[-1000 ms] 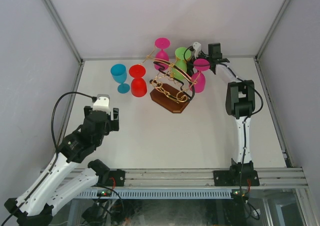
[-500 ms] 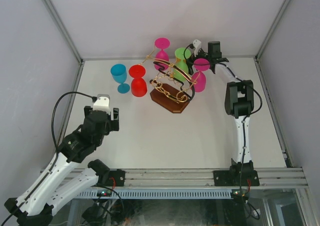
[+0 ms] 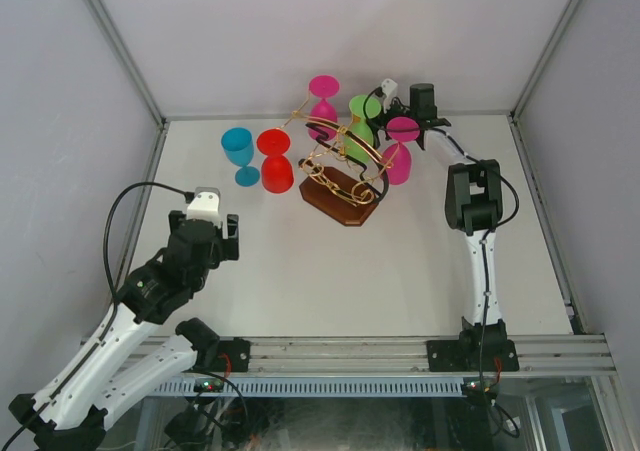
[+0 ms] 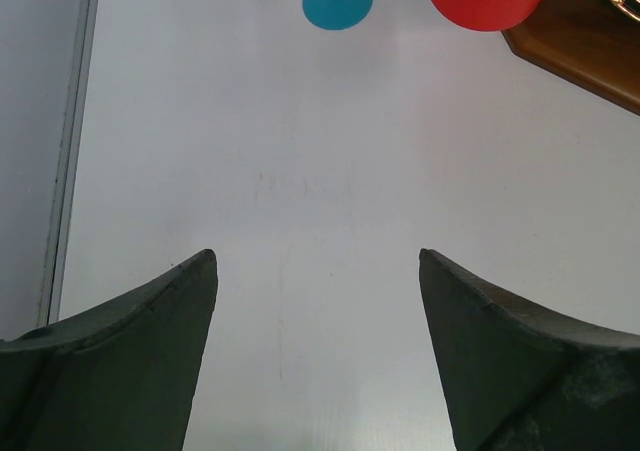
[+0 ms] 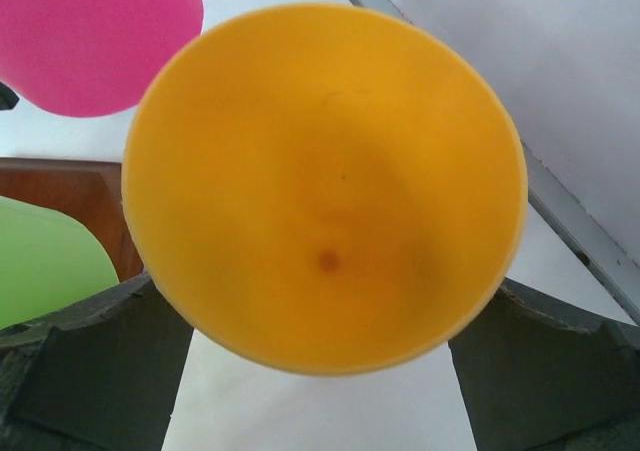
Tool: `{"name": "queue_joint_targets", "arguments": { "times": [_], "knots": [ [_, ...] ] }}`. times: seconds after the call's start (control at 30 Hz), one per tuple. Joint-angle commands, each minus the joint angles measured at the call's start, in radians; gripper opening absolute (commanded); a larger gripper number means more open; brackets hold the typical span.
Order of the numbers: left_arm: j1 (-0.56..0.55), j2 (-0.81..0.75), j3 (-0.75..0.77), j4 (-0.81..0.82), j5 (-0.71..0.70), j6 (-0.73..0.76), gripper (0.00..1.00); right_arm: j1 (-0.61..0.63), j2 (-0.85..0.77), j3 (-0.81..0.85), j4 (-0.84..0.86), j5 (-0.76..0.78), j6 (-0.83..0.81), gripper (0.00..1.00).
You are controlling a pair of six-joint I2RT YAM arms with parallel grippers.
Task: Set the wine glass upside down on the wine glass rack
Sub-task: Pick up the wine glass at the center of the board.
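Behind rack: right claw [image 3: 400, 99] closing around yellow wine glass [image 5: 325, 186], hidden overhead.
Rack: wine glass rack [image 3: 343, 171] mid-counter [image 3: 400, 261].
Left claw [image 4: 315, 356]: released, empty.
Change: right claw shifted slightly left.

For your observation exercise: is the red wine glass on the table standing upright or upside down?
Upside down. In the top view the red wine glass rests on its bowl with the flat foot uppermost; beside it the blue wine glass stands foot down.
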Motion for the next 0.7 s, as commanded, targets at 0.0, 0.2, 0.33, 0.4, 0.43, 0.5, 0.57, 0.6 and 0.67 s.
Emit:
{"name": "queue_joint_targets", "arguments": {
  "times": [0.0, 0.2, 0.33, 0.4, 0.43, 0.5, 0.57, 0.6, 0.67],
  "knots": [
    [0.008, 0.006, -0.022, 0.035, -0.018, 0.015, 0.85, 0.009, 0.000, 0.047, 0.092, -0.036, 0.048, 0.95],
    [0.008, 0.007, -0.023, 0.037, -0.020, 0.016, 0.85, 0.008, 0.019, 0.072, 0.131, -0.048, 0.090, 0.92],
    [0.008, 0.008, -0.024, 0.038, -0.020, 0.016, 0.85, 0.009, 0.026, 0.075, 0.147, -0.047, 0.100, 0.89],
    [0.008, 0.008, -0.025, 0.038, -0.021, 0.016, 0.85, 0.008, 0.027, 0.075, 0.147, -0.049, 0.101, 0.87],
    [0.009, 0.008, -0.025, 0.038, -0.021, 0.016, 0.85, 0.008, 0.026, 0.076, 0.147, -0.050, 0.100, 0.86],
    [0.009, 0.008, -0.024, 0.038, -0.021, 0.016, 0.85, 0.008, 0.025, 0.076, 0.147, -0.055, 0.101, 0.83],
    [0.009, 0.009, -0.024, 0.038, -0.021, 0.016, 0.85, 0.007, 0.024, 0.076, 0.149, -0.058, 0.103, 0.79],
    [0.009, 0.009, -0.025, 0.038, -0.021, 0.016, 0.85, 0.006, 0.026, 0.074, 0.151, -0.059, 0.105, 0.77],
    [0.009, 0.009, -0.025, 0.038, -0.021, 0.016, 0.85, 0.004, 0.025, 0.072, 0.157, -0.059, 0.113, 0.74]
  ]
}}
